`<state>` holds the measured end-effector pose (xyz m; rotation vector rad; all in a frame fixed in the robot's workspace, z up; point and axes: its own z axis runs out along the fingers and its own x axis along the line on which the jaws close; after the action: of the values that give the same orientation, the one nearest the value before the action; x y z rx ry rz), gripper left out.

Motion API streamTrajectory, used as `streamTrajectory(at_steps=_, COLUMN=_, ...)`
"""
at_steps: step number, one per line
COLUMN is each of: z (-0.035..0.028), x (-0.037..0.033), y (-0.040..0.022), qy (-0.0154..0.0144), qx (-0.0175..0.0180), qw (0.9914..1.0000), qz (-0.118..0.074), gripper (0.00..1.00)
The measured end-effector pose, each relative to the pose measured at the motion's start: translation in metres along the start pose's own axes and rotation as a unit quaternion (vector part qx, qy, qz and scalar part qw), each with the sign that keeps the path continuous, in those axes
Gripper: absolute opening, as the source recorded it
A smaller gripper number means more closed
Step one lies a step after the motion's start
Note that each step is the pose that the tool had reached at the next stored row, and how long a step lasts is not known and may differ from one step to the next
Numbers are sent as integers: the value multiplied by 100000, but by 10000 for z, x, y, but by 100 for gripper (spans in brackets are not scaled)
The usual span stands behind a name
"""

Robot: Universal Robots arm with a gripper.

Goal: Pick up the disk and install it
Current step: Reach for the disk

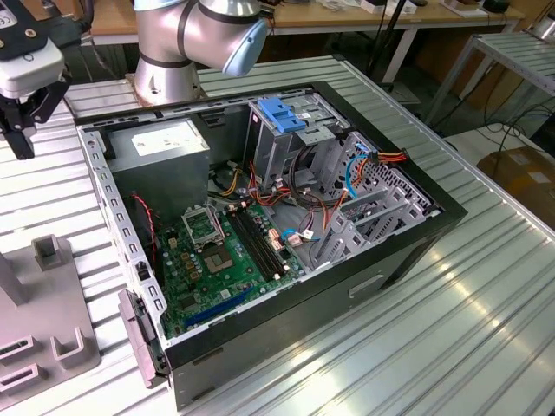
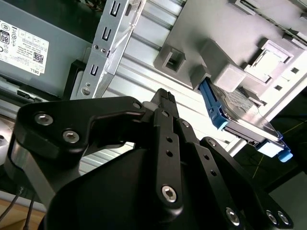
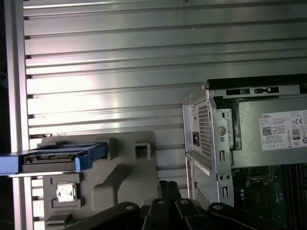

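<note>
Fixture of grey plastic lies on the ribbed metal desk, at the exterior view's left of the open computer case. In both wrist views the disk stands on edge in that fixture, with blue rails along its sides, outside the case and well apart from the drive cage. The hand hangs over the desk near the case's corner where the power supply sits. It is roughly above the gap between fixture and case, and its black fingers are pressed together on nothing, apart from the disk. The silver arm rises just behind the case. Inside the case, at its end nearest the fixture, sits the grey power supply with a white sticker. The green motherboard lies on the case floor beside it. Further toward the exterior view's right stands the metal drive cage with its blue plastic top. Beyond that, orange and red cables run along the case's far end.
</note>
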<state>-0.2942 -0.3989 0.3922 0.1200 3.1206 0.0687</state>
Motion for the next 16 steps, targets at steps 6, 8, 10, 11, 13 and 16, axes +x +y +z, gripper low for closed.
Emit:
streamTrajectory(at_steps=6, z=-1, x=66, y=-5, qy=2, qx=-1, qw=100000, qz=-1, gripper=11)
streamTrajectory(at_steps=8, z=-2, x=83, y=-6, qy=2, qx=2, qw=100000, qz=-2, gripper=11)
streamTrajectory(at_steps=10, z=-2, x=100, y=-8, qy=1, qx=0, qw=100000, qz=-3, gripper=11)
streamTrajectory(at_steps=11, z=-2, x=113, y=-9, qy=-1, qx=0, qw=100000, qz=0, gripper=11)
streamTrajectory(at_steps=13, z=-3, x=133, y=-10, qy=3, qx=1, qw=100000, qz=0, gripper=11)
streamTrajectory(at_steps=16, z=-3, x=161, y=-12, qy=2, qx=1, qw=100000, qz=1, gripper=11)
